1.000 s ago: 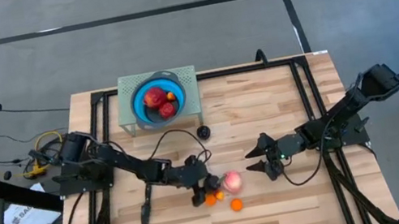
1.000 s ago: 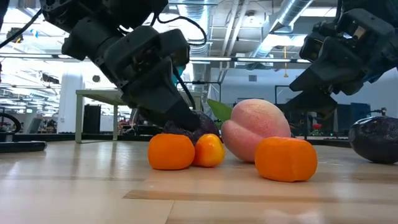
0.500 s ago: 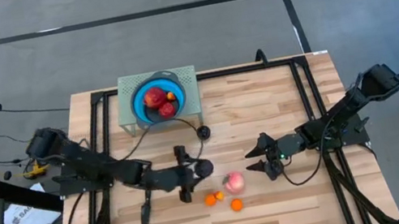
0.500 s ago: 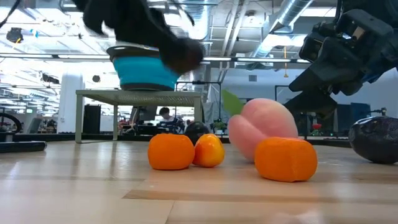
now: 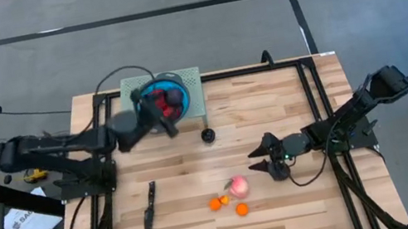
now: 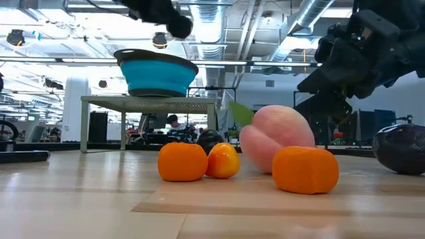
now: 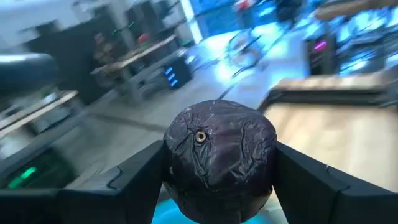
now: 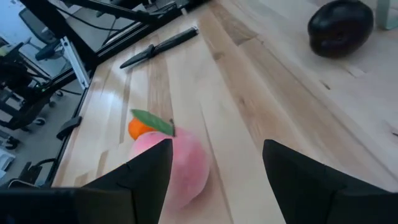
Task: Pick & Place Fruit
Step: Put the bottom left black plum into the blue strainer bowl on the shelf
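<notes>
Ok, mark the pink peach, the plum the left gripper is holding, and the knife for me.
pink peach (image 5: 238, 185): high view, centre of its rounded top.
dark purple plum (image 7: 221, 149): left wrist view, its wrinkled front face, between the left gripper's fingers.
black knife (image 5: 149, 209): high view, mid-length.

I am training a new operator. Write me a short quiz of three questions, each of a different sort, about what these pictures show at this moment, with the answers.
1. True or false: the left gripper is shut on a dark purple fruit.
2. Multiple choice: the right gripper is (A) open, next to the pink fruit; (B) shut on the pink fruit; (C) over the blue bowl.
3. Fill in: the black knife lies flat on the ____.

Key
1. True. The left wrist view shows it between the two fingers, and the high view puts that gripper over the blue bowl.
2. A. Its fingers stand apart and the pink fruit rests on the table.
3. Table.
</notes>
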{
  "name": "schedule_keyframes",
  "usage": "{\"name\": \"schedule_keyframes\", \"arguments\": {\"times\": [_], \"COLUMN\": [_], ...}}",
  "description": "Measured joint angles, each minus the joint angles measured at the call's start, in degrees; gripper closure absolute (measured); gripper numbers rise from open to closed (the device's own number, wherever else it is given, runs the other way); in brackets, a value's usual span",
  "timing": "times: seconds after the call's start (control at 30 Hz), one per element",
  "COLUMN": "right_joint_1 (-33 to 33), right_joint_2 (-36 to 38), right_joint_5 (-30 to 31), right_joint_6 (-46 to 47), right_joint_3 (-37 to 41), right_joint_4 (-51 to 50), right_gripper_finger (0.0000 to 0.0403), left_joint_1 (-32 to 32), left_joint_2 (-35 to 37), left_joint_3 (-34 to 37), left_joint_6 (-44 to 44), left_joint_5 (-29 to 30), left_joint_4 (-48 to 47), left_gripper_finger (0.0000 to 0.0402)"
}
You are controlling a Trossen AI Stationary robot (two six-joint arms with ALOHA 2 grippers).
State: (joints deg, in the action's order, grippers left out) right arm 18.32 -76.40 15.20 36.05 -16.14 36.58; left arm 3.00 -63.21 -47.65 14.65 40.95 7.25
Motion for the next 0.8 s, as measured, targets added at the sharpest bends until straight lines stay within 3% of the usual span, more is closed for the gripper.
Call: {"name": "schedule_keyframes", "arguments": {"times": [0.27, 0.57, 0.8], "right_joint_1": [-0.5, -0.4, -0.5], "right_joint_2": [0.0, 0.0, 0.0], "right_joint_5": [0.0, -0.1, -0.1], "right_joint_6": [0.0, 0.0, 0.0], "right_joint_3": [0.0, 0.0, 0.0], "right_joint_4": [0.0, -0.1, -0.1], "right_gripper_finger": [0.0159, 0.0159, 0.0159], "left_joint_1": [10.8, 12.8, 12.8], "left_joint_2": [-2.9, -7.8, -7.4], "left_joint_3": [0.0, 0.0, 0.0], "left_joint_6": [-5.3, -6.1, -6.0], "left_joint_5": [-10.8, -11.4, -11.0], "left_joint_4": [-6.6, -6.9, -7.1], "left_gripper_finger": [0.0132, 0.0124, 0.0058]}}
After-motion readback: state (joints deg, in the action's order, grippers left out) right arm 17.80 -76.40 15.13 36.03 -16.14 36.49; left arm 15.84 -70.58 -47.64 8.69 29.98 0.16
